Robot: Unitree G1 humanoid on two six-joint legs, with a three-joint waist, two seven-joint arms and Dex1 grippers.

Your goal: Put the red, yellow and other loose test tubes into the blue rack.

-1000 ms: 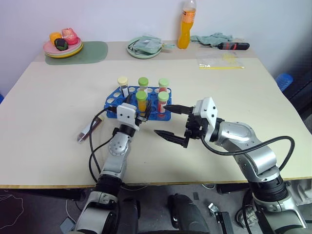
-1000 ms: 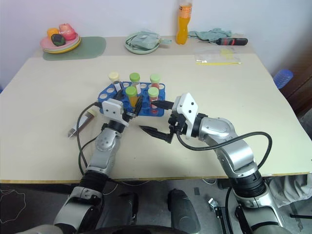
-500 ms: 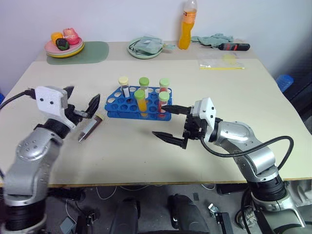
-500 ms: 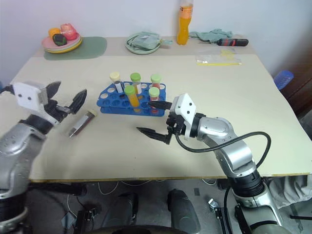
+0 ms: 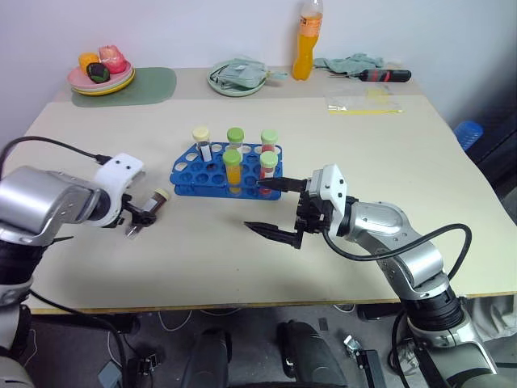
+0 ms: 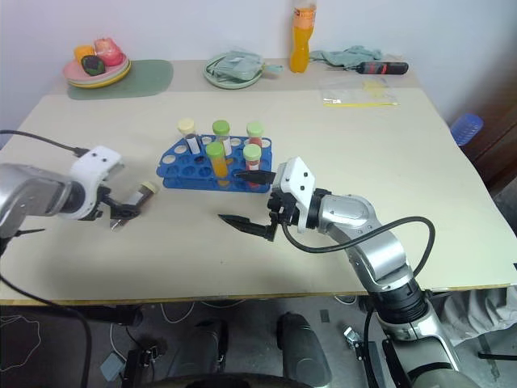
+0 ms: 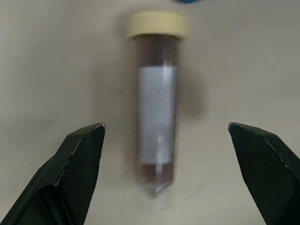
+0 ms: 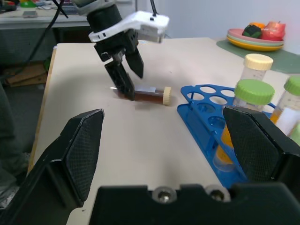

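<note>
The blue rack (image 5: 212, 171) stands mid-table with several capped tubes upright in it, one with orange-yellow liquid (image 5: 233, 168) and one with red (image 5: 267, 168). One loose test tube (image 7: 157, 108), dark brown liquid under a cream cap, lies on the table left of the rack. My left gripper (image 5: 139, 220) points down over its pointed end, open, one finger on each side without touching. My right gripper (image 5: 271, 208) hovers in front of the rack's right end, open, pointing left, with nothing between its fingers.
Along the table's far edge are a plate of fruit (image 5: 101, 77) on a green mat (image 5: 157, 82), a plate with a cloth (image 5: 236, 78), an orange bottle (image 5: 304, 40), a screwdriver (image 5: 386, 75) and a plastic bag (image 5: 363, 101). A blue stool (image 5: 468, 133) stands off the right side.
My left arm swung from the rack's front out to the left and tipped downward over the loose tube, its fingers still open. The right gripper kept its place.
</note>
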